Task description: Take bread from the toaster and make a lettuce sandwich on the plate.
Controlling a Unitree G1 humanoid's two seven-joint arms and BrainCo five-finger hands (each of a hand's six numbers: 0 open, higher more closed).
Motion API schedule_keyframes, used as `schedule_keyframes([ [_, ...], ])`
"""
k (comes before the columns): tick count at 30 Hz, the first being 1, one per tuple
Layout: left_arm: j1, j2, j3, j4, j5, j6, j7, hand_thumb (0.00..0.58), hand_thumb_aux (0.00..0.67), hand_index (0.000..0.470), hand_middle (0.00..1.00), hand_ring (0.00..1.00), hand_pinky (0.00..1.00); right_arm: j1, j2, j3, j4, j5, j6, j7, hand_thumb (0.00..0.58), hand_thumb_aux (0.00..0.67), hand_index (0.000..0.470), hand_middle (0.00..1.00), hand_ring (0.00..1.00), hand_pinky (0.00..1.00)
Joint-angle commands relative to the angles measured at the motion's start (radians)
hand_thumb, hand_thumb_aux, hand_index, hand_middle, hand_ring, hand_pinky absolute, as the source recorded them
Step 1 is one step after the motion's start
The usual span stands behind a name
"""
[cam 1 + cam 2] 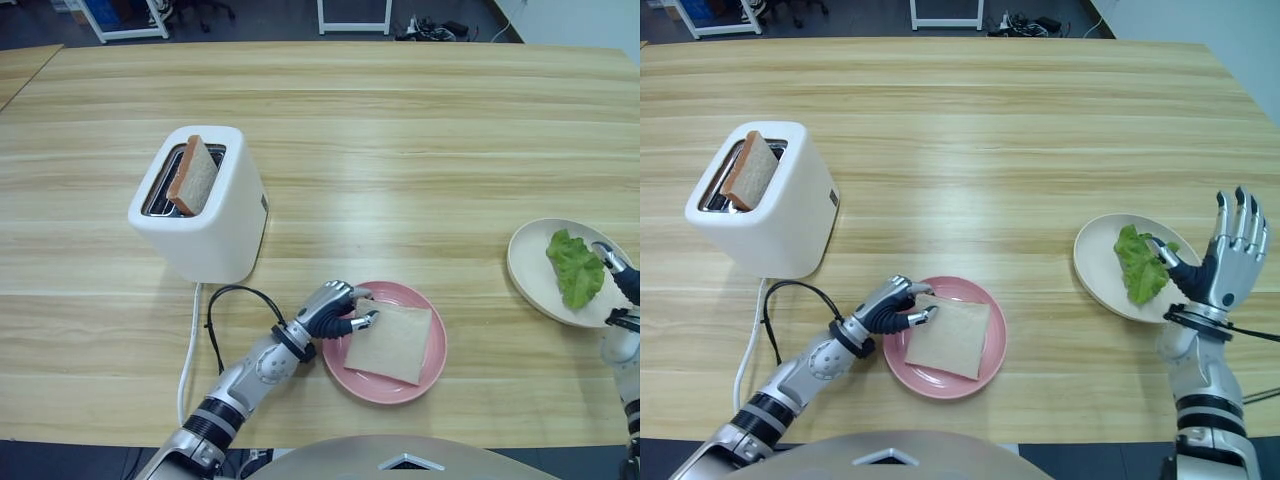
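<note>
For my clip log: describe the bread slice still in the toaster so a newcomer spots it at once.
Find the white toaster on the left of the wooden table. A bread slice pokes out of its top slot. Unlike the other slice, lying flat on the pink plate, it stands on edge.

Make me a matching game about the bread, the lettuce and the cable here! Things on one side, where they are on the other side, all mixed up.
Things:
1. lettuce
2. flat bread slice
3. upright bread slice
4. black cable

Places:
A. sticking out of the toaster
B. on the pink plate
C. looped from the robot's left wrist
D. on the cream plate

Pairs: 1-D, 2-B, 3-A, 4-C.
</note>
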Motion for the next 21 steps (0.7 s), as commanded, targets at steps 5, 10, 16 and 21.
schedule_keyframes([
  [5, 0.047, 0.024, 0.019, -0.040, 0.088, 0.016, 0.042, 0.578, 0.628, 0.441, 0.00, 0.00, 0.00, -0.040, -0.011, 0.176, 0.144, 0.007, 0.025, 0.256, 0.000, 0.000, 0.000, 0.00, 0.00, 0.00],
  [10, 0.058, 0.060, 0.045, -0.109, 0.156, 0.023, 0.063, 0.000, 0.000, 0.000, 0.00, 0.00, 0.00, -0.118, -0.012, 0.237, 0.221, 0.020, 0.021, 0.311, 0.000, 0.000, 0.000, 0.00, 0.00, 0.00],
  [16, 0.055, 0.092, 0.082, -0.175, 0.206, 0.004, 0.118, 0.000, 0.000, 0.000, 0.00, 0.00, 0.00, -0.194, -0.018, 0.296, 0.319, 0.024, 0.027, 0.322, 0.000, 0.000, 0.000, 0.00, 0.00, 0.00],
  [21, 0.061, 0.121, 0.122, -0.202, 0.191, -0.029, 0.139, 0.000, 0.000, 0.000, 0.00, 0.00, 0.00, -0.183, -0.016, 0.318, 0.315, 0.036, 0.032, 0.282, 0.580, 0.670, 0.470, 0.00, 0.00, 0.00],
])
